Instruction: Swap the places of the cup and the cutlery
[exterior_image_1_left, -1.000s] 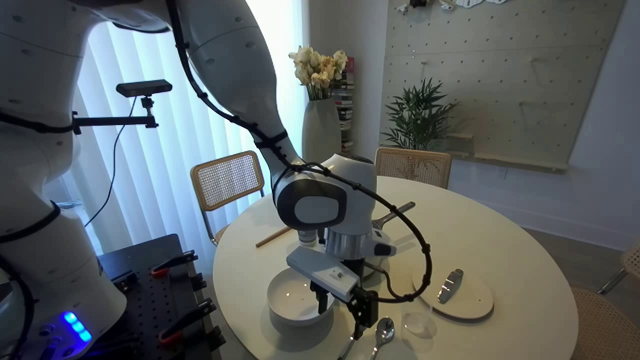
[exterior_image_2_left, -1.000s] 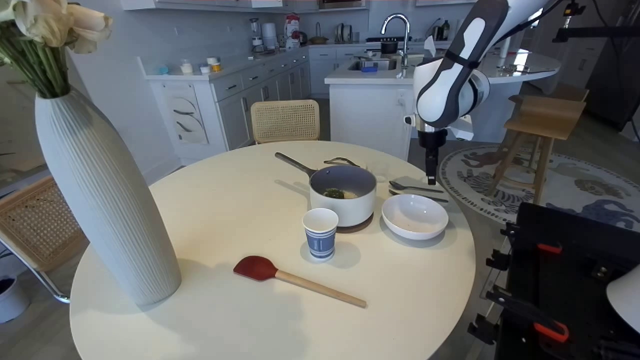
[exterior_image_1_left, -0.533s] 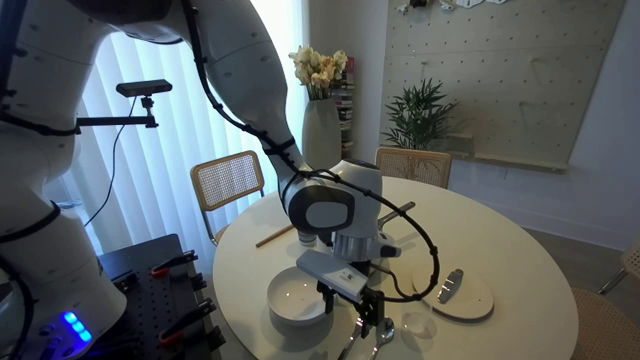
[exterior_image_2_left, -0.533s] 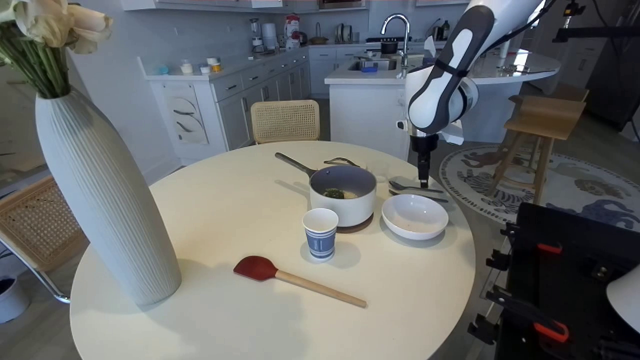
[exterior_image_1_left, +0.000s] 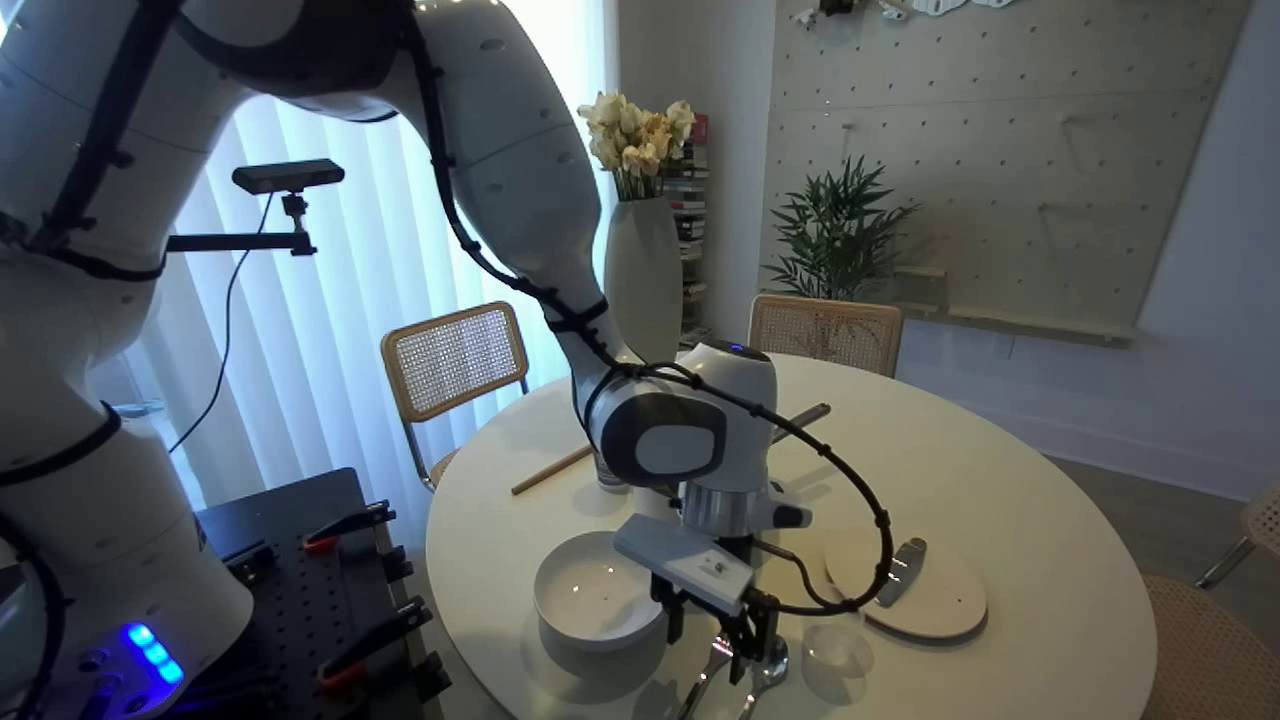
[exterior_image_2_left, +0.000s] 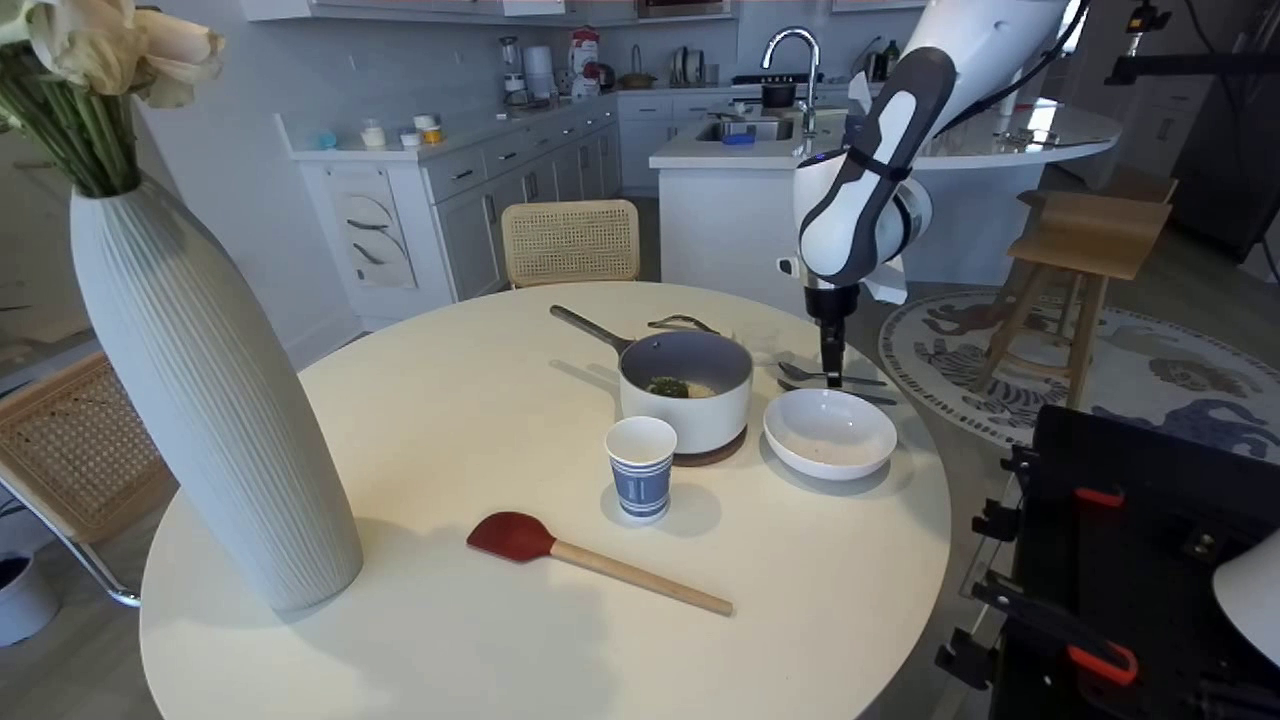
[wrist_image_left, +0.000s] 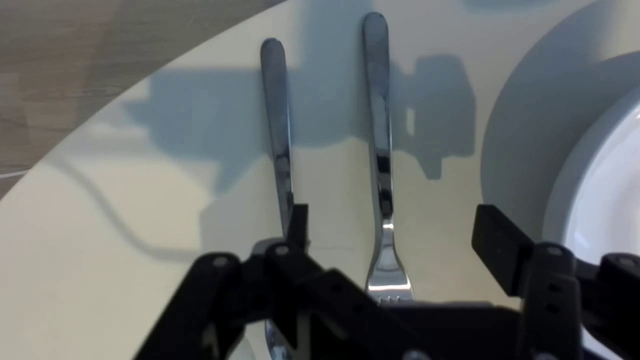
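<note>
The cutlery is a silver fork and spoon, lying side by side on the table; they also show in an exterior view as fork and spoon. My gripper is open and empty. In the wrist view its fingers stand on either side of the fork's neck; one finger overlaps the spoon. In an exterior view the fingertips are low over the cutlery; contact is unclear. A pale see-through cup stands beside the spoon, out of the wrist view.
A white bowl is close beside the fork. A pot, a blue-and-white paper cup, a red spatula and a tall vase stand or lie on the table. A board bears a silver utensil.
My gripper has moved inward from the table's edge and down, from near the spoon and fork handles to around the fork's neck. The cutlery, cup and bowl have not moved.
</note>
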